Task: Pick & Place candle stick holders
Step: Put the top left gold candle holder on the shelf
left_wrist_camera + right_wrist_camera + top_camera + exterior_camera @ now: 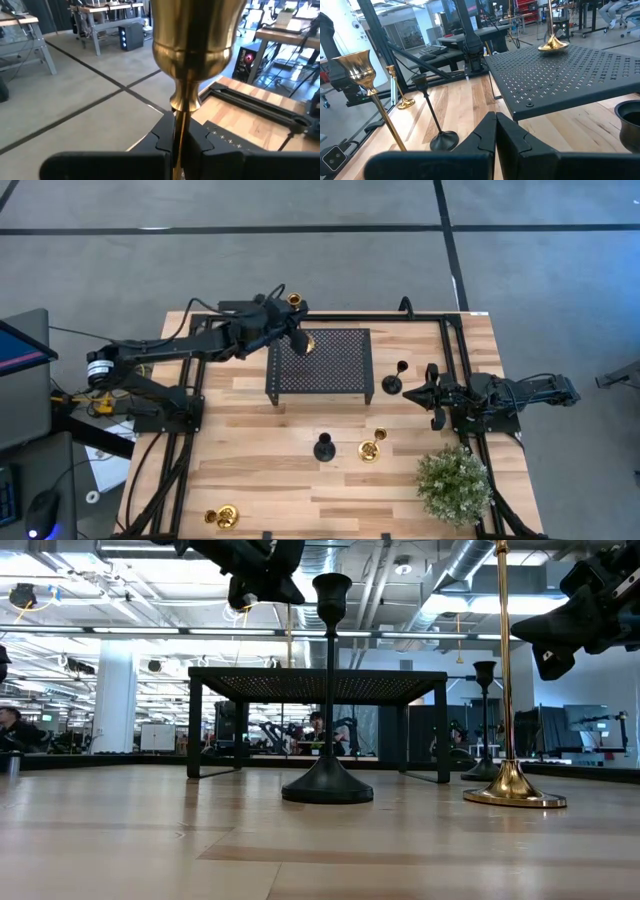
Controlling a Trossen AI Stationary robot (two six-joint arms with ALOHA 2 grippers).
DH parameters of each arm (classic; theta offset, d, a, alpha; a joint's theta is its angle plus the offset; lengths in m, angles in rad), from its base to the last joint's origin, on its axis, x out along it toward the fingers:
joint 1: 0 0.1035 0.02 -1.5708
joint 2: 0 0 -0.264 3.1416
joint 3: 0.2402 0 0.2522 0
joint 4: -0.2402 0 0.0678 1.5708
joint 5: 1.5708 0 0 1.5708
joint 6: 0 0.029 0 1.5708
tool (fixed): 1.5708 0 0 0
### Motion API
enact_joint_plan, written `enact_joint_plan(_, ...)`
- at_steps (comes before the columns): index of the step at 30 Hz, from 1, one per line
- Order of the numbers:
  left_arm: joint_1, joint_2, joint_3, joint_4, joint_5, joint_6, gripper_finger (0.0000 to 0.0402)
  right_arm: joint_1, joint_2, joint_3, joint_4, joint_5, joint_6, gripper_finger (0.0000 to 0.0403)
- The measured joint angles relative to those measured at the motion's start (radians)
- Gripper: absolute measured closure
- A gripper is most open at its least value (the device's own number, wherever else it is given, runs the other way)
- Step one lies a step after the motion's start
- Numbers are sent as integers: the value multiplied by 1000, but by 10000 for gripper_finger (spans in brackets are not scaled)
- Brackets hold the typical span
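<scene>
A tall slim gold holder stands upright on the black perforated stand. In the right wrist view its round base appears to rest on the stand's top. My left gripper is shut on its stem. My right gripper is shut and empty at the table's right, beside a black holder. A second black holder and another tall gold holder stand on their bases on the table, nearer than the stand. One more gold holder is at the near left. My left gripper pinches the gold holder's thin stem between its two fingers, a little below the knob under the cup. The fingers come level from the table's left and lie across the stem. The holder stays upright, cup up.
A green bushy plant stands at the near right corner, close to my right arm. Black frame rails run along the table's edges. The wood between the stand and the near edge has holders on it. A monitor sits off the table's left.
</scene>
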Motion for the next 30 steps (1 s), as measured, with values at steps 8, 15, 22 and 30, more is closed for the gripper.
enact_joint_plan(8, 15, 49, 2, 36, -5, 1, 391, 0, 0, 0, 0, 0, 0, 403)
enact_joint_plan(15, 15, 44, 1, 37, -5, 1, 383, 0, 0, 0, 0, 0, 0, 403)
enact_joint_plan(22, 8, 43, 0, 34, -5, 0, 382, 0, 0, 0, 0, 0, 0, 403)
enact_joint_plan(30, 8, 43, 0, 36, -5, 0, 355, 0, 0, 0, -1, -4, 0, 403)
